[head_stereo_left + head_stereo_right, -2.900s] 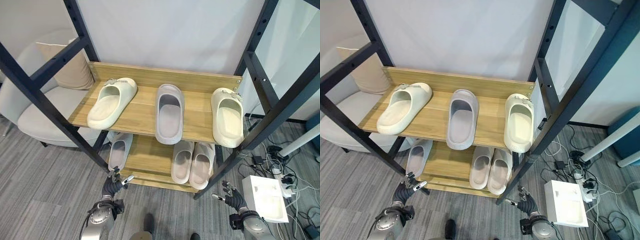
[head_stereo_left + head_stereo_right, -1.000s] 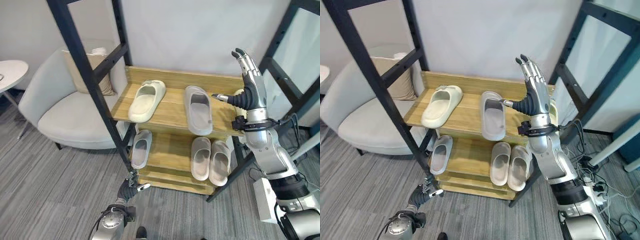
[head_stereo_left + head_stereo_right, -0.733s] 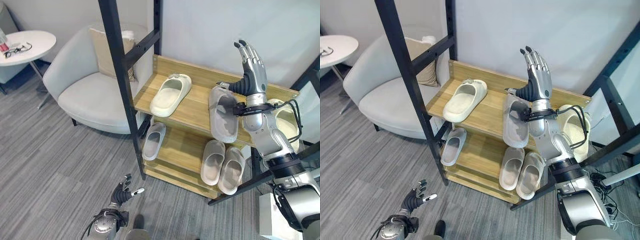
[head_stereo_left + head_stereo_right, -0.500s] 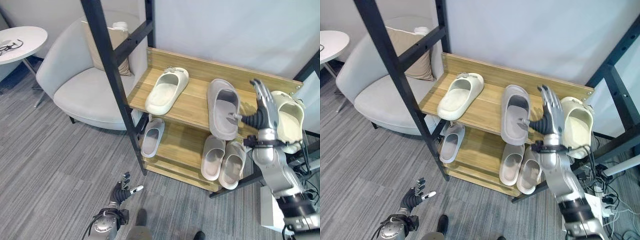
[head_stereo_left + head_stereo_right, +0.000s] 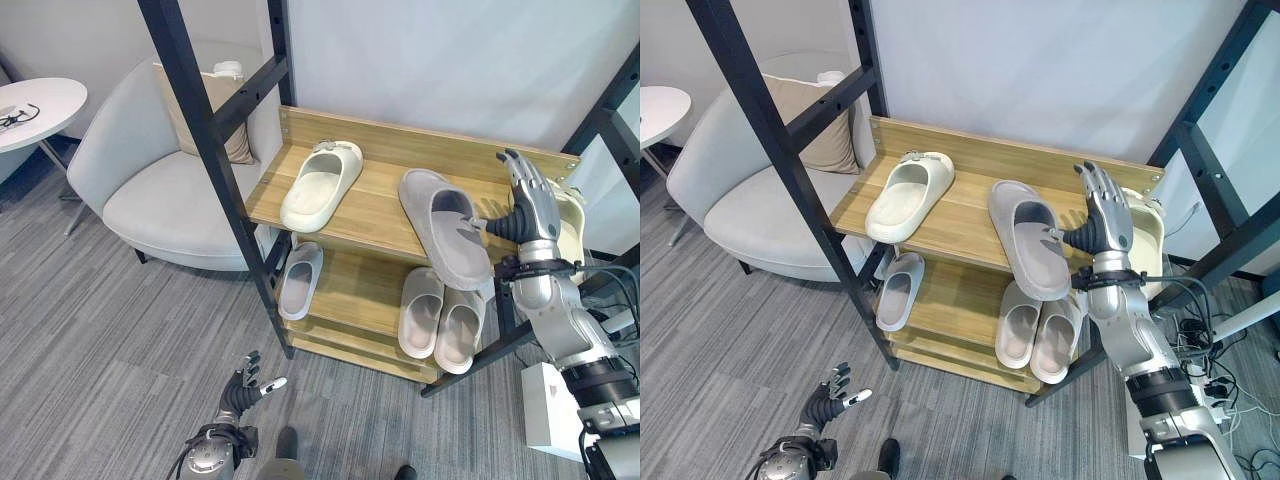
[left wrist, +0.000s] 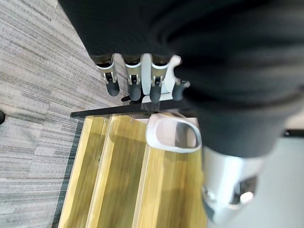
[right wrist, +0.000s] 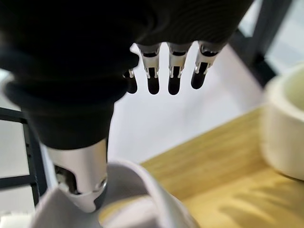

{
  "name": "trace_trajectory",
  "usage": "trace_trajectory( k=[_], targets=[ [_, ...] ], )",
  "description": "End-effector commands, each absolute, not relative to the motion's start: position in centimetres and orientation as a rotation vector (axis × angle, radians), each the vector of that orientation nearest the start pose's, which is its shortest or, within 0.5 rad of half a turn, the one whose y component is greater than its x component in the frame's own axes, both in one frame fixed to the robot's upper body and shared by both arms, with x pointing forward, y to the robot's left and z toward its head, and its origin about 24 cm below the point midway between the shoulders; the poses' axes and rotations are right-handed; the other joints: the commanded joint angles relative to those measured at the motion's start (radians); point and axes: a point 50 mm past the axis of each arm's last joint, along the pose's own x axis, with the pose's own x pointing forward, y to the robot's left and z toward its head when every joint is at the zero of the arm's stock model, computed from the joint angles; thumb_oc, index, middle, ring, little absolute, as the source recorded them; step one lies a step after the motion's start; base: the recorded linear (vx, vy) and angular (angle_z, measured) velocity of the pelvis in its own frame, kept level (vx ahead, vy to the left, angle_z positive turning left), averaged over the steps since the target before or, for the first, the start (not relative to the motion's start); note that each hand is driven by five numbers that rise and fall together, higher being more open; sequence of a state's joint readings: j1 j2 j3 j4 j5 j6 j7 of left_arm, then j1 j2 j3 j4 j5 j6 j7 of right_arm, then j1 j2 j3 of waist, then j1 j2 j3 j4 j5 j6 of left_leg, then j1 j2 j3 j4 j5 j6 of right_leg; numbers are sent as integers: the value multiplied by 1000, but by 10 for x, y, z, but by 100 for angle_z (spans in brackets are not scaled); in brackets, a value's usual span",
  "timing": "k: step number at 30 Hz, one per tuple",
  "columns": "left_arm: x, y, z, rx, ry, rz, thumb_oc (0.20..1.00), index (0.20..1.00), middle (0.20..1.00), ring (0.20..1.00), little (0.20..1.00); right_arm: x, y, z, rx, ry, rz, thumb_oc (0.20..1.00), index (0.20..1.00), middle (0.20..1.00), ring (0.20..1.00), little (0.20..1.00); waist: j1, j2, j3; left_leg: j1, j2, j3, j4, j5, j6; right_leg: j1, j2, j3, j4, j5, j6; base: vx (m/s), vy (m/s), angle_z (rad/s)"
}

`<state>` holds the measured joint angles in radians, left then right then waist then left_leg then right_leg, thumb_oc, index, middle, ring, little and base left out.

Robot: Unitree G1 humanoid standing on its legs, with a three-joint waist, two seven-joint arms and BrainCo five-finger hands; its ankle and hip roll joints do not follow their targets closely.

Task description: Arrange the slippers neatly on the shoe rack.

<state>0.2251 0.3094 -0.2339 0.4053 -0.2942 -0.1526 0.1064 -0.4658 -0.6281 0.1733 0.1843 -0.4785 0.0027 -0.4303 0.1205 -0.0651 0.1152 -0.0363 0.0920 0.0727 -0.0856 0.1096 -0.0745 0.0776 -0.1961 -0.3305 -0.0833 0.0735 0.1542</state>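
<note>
**Right robot hand at the grey slipper on the top shelf**

All places are given from the two-tier wooden shoe rack with black metal posts. To its left stood a light grey upholstered armchair with a beige cushion, and further left a small round white desk. On the grey carpet in front of the rack's left post, low down, the left robot hand hung with its fingers spread and straight, holding nothing.

On the rack's top shelf, toward the left, a cream rubber slipper lay at a slant. On the lower shelf beneath it sat a single pale grey slipper. In the middle of the top shelf a grey rubber slipper lay turned at an angle, its front end jutting over the shelf's front edge. Under it, on the lower shelf, a pair of pale pinkish-grey slippers lay side by side.

The right robot hand stood upright just right of the grey slipper, fingers straight, thumb touching the slipper's strap. Behind that hand, at the rack's right end, lay a second cream slipper.
</note>
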Motion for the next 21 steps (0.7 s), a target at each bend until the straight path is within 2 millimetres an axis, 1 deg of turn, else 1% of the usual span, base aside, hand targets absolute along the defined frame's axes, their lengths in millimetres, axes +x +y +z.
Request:
trace_trajectory(
  k=[1, 4, 6, 8, 12, 14, 15, 16, 17, 19, 20, 21],
  targets=[
    [183, 205, -61, 90, 406, 27, 1000, 1000, 1000, 1000, 1000, 333, -228, 206, -1082, -593, -397, 1000, 1000, 1000, 1000, 1000, 39, -23, 5, 80, -11, -14, -2, -145, 17, 48, -5, 45, -4, -90, 21, 13, 8, 3],
    [182, 206, -61, 89, 405, 29, 1000, 1000, 1000, 1000, 1000, 337, -229, 209, -1098, -585, -394, 1000, 1000, 1000, 1000, 1000, 48, -27, 6, 78, -11, -18, -2, -144, 17, 49, -3, 40, -4, -90, 21, 6, 2, 2],
    [182, 207, -61, 85, 405, 33, 1000, 1000, 1000, 1000, 1000, 341, -233, 210, -1133, -561, -389, 1000, 1000, 1000, 1000, 1000, 55, -33, 8, 74, -12, -24, -2, -142, 16, 49, -3, 34, -4, -90, 21, 9, 5, 2],
    [181, 208, -62, 76, 413, 35, 1000, 1000, 1000, 1000, 1000, 345, -241, 206, -1189, -504, -383, 1000, 1000, 1000, 1000, 1000, 62, -41, 11, 68, -12, -33, -2, -141, 15, 48, -2, 24, -2, -90, 22, 8, 5, 15],
    [178, 210, -63, 79, 423, 34, 1000, 1000, 1000, 1000, 1000, 346, -253, 193, -1243, -421, -376, 1000, 1000, 1000, 1000, 1000, 67, -45, 14, 63, -13, -39, -2, -141, 14, 48, -2, 17, 0, -90, 22, 7, 1, 9],
    [178, 211, -63, 83, 428, 31, 1000, 1000, 1000, 1000, 1000, 348, -259, 184, -1281, -360, -366, 1000, 1000, 1000, 1000, 1000, 69, -47, 17, 62, -12, -40, -2, -141, 14, 47, -2, 16, 0, -90, 21, 5, 0, 2],
    [178, 211, -63, 82, 428, 28, 1000, 1000, 1000, 1000, 1000, 351, -262, 176, -1298, -312, -356, 1000, 1000, 1000, 1000, 1000, 69, -47, 18, 63, -11, -41, -2, -141, 14, 47, -1, 17, 0, -91, 21, 0, 0, 0],
    [178, 210, -63, 77, 428, 23, 1000, 1000, 1000, 1000, 1000, 354, -263, 169, -1320, -274, -339, 511, 511, 511, 511, 511, 71, -46, 19, 63, -12, -43, -2, -141, 14, 46, 0, 16, -1, -92, 20, 0, 0, 0],
    [179, 209, -63, 78, 425, 18, 1000, 1000, 1000, 1000, 1000, 358, -263, 168, -1314, -254, -339, 200, 200, 200, 200, 200, 71, -47, 20, 63, -11, -43, -2, -140, 13, 46, 2, 17, -2, -92, 19, 0, 0, 0],
    [180, 209, -63, 79, 425, 19, 1000, 1000, 1000, 1000, 1000, 363, -255, 161, -1262, -236, -319, 200, 200, 200, 200, 200, 72, -44, 20, 63, -10, -41, -2, -140, 13, 46, 2, 20, -3, -92, 18, 0, 0, 0],
    [180, 209, -62, 79, 425, 19, 1000, 1000, 1000, 1000, 1000, 363, -255, 161, -1262, -236, -319, 200, 200, 200, 200, 200, 72, -44, 20, 63, -10, -41, -2, -140, 13, 46, 2, 20, -3, -92, 18, 0, 0, 0],
    [181, 209, -63, 73, 427, 24, 1000, 1000, 1000, 1000, 1000, 364, -248, 156, -1213, -233, -305, 200, 200, 200, 200, 200, 70, -39, 19, 65, -10, -41, -2, -140, 13, 47, 2, 22, -4, -93, 16, 0, 0, 0]
  ],
)
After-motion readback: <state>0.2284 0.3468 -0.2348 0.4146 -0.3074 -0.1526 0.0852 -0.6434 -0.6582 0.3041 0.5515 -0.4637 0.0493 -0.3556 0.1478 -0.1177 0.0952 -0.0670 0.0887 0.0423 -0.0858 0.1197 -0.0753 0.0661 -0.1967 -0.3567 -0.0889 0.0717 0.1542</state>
